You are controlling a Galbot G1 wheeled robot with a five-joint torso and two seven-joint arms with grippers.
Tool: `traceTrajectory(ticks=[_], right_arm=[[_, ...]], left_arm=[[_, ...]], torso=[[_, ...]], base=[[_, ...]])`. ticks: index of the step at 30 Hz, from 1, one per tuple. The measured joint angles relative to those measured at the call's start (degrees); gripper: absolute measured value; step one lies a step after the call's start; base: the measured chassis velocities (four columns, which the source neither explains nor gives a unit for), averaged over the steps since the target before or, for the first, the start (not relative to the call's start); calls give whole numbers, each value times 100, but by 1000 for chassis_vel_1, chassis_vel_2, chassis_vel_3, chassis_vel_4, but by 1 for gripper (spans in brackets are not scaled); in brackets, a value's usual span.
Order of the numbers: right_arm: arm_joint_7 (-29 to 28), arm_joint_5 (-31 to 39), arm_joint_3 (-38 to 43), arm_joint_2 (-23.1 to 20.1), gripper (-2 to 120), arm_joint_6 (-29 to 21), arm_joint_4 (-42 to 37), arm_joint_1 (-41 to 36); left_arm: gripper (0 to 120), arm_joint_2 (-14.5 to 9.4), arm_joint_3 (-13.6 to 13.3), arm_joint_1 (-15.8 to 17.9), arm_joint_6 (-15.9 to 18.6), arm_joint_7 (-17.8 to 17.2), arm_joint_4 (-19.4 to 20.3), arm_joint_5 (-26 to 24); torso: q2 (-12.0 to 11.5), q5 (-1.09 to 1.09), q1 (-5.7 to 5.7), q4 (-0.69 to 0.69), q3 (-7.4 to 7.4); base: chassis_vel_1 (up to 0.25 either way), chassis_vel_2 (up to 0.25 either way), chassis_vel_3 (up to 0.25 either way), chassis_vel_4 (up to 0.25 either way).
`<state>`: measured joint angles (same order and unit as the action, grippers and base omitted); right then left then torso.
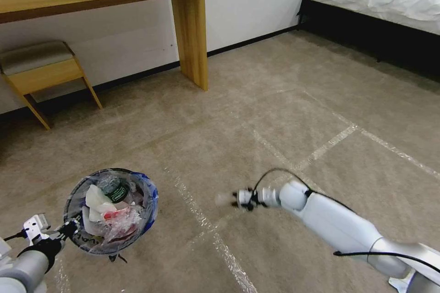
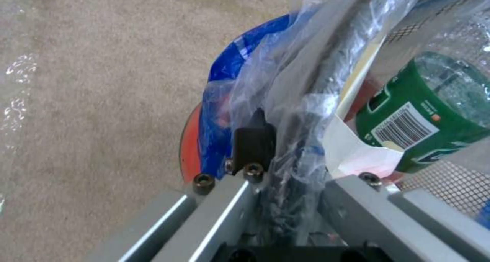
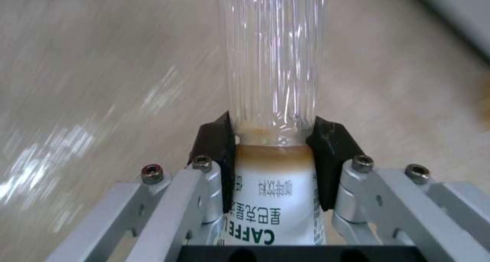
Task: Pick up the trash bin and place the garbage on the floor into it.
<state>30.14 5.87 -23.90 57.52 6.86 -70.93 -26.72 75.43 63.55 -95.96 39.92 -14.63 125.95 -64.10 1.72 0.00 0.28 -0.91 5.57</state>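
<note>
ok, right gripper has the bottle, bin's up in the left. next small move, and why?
Probably swing the right gripper leftward until it is above the trash bin. It is shut on a clear bottle out over bare carpet, beside the bin, not above it. The left gripper holds the bin by its rim, mouth open upward, already holding litter.

Beige short-pile carpet floor (image 1: 275, 114) across whole room. Clear shiny tape strips (image 1: 330, 144) stuck flat on carpet, forming crossing lines ahead and toward right. Wooden desk leg (image 1: 191, 32) standing on carpet by white wall. Small wooden stool (image 1: 41, 73) with grey cushion resting on carpet under desk, legs splayed. Dark bed base (image 1: 380, 41) on carpet at far right, white bedding above. Same carpet (image 2: 102, 101) seen in left wrist view, with another tape strip (image 2: 15, 93) along it.
</note>
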Motion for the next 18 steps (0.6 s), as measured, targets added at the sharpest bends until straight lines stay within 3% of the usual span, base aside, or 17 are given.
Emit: traceTrajectory(ticks=[12, 18], right_arm=[[-683, 1189, 738, -385, 28, -447, -1596, 228], [-898, 1838, 986, -493, 28, -405, -2232, 242]], left_arm=[[0, -211, -128, 32, 60, -40, 91, -88], [0, -274, -217, 17, 96, -44, 210, -98]], torso=[[0, 1, 0, 0, 0], [0, 0, 0, -1, 0]], base=[[0, 0, 0, 0], [0, 0, 0, 0]])
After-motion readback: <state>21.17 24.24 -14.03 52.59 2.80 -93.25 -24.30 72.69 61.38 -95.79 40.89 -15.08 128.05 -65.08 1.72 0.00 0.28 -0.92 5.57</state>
